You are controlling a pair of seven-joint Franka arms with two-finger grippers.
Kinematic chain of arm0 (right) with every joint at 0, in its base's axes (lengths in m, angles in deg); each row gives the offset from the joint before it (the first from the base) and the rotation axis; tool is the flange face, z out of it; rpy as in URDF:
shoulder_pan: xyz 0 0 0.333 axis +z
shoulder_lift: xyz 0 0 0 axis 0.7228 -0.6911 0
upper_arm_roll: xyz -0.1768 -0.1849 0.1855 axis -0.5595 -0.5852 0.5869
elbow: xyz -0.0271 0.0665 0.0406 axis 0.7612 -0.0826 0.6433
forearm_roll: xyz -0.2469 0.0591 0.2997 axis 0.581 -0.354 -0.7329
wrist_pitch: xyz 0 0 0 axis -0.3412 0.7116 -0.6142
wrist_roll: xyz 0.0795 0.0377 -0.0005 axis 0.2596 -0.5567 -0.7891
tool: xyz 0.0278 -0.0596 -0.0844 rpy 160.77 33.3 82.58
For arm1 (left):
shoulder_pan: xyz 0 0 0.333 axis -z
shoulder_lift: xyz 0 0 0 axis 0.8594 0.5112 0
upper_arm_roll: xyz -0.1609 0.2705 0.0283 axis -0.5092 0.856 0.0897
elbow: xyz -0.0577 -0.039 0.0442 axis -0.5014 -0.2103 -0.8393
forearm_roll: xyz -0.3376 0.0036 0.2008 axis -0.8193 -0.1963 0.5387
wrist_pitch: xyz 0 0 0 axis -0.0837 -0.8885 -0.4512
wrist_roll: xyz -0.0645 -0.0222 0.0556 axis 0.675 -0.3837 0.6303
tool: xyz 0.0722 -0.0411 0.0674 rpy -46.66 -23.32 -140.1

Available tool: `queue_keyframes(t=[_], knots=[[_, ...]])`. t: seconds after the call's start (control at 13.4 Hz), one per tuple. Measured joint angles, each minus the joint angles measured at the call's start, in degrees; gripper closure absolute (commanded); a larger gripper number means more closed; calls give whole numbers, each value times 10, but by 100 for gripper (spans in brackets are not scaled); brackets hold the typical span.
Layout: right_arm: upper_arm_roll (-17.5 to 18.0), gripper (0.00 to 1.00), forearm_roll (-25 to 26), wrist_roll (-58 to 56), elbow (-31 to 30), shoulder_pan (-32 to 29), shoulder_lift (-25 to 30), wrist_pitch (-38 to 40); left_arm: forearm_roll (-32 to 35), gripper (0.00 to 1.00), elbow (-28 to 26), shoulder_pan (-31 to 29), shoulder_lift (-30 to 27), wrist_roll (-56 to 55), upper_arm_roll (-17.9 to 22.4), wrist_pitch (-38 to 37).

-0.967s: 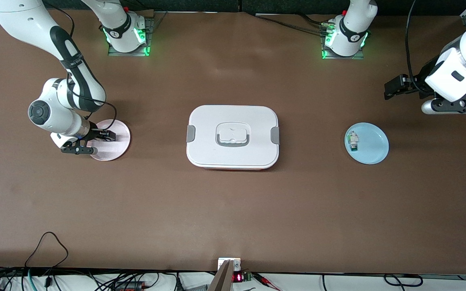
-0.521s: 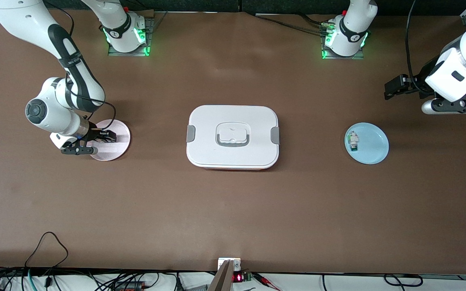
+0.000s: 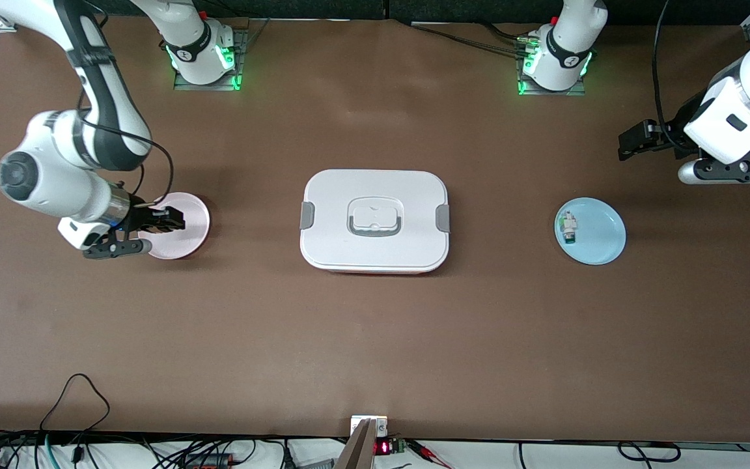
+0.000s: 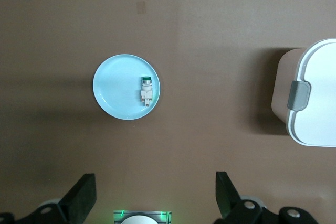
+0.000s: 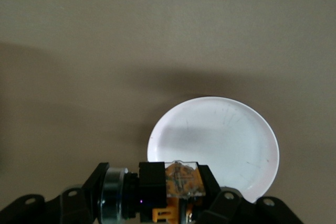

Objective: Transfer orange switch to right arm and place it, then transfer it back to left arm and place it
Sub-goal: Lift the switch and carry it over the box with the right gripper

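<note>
The orange switch (image 5: 181, 184), black with orange parts, sits clamped between the fingers of my right gripper (image 5: 157, 191). In the front view that right gripper (image 3: 165, 220) hangs over the edge of the pink plate (image 3: 187, 236), which shows bare and pale in the right wrist view (image 5: 220, 140). The white box (image 3: 414, 244) with grey latches stands mid-table; one end of it shows in the left wrist view (image 4: 315, 114). My left gripper (image 3: 638, 140) waits open, high over the table at its arm's end, with nothing between its fingers (image 4: 155, 195).
A light blue plate (image 3: 603, 238) lies between the box and the left arm's end of the table, also seen as a blue plate (image 4: 115, 90) from the left wrist. On it lies a small white-and-green component (image 3: 568, 227), (image 4: 146, 90). Cables run along the table's near edge.
My right arm has risen and drawn back toward its end of the table, carrying the switch up off the pink plate. The left arm has not moved.
</note>
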Motion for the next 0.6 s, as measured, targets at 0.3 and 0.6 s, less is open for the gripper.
queue_keyframes(t=[0.3, 0.6], knots=[[28, 72, -2, -2, 94, 5, 18, 107, 0, 0, 0, 0, 0, 0, -1, 0], [58, 72, -32, -2, 171, 21, 37, 162, 0, 0, 0, 0, 0, 0, -1, 0]])
